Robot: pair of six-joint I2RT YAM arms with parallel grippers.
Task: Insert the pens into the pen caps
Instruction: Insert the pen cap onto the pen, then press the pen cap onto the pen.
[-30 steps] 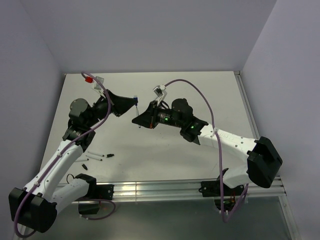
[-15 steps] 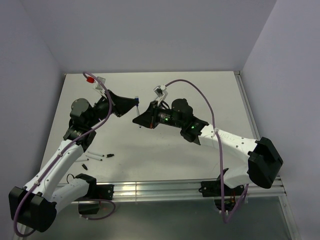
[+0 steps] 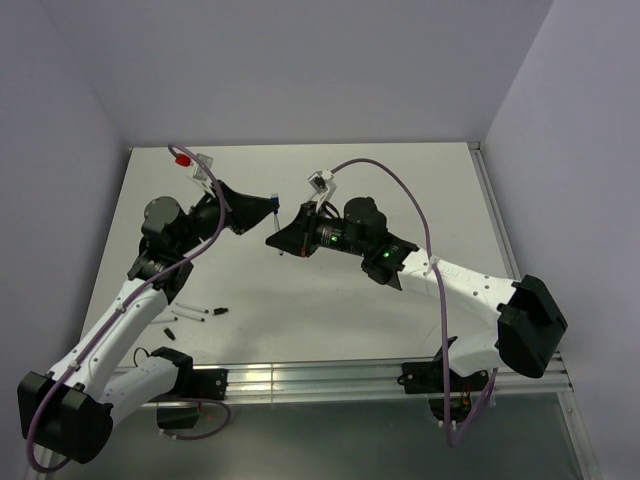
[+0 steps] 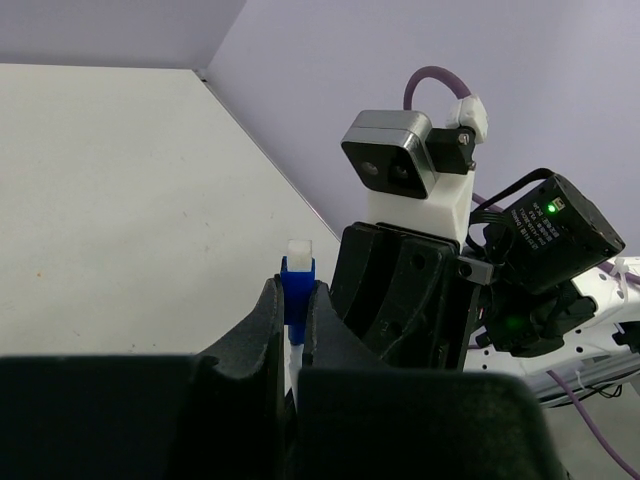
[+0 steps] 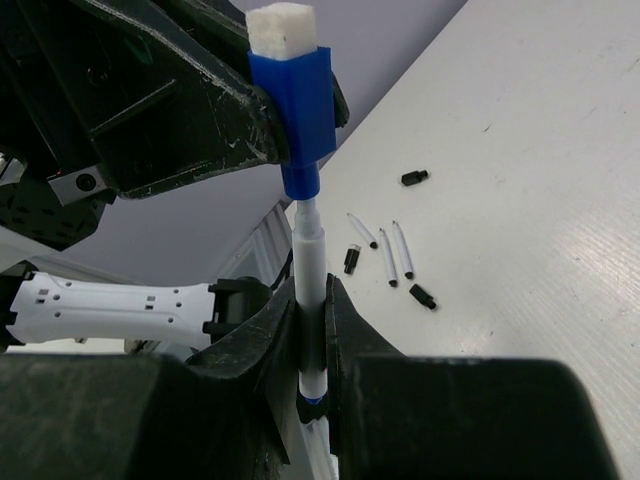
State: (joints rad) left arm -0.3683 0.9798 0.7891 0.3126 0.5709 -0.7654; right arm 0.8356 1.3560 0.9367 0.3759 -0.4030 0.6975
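One pairing in progress: left jaws are clamping the blue cap (image 5: pixel 295 100), right jaws are gripping a pen (image 5: pixel 308 260) entering that cap, likely not seated. Three pens (image 5: pixel 386 258) and three black caps (image 5: pixel 422 296) are lying on the counter (image 5: pixel 520 150), well apart from it.

The white worktop (image 3: pixel 450 200) carries three loose pens (image 5: pixel 386 257) lying close together, with three black caps (image 5: pixel 422 296) scattered near them.
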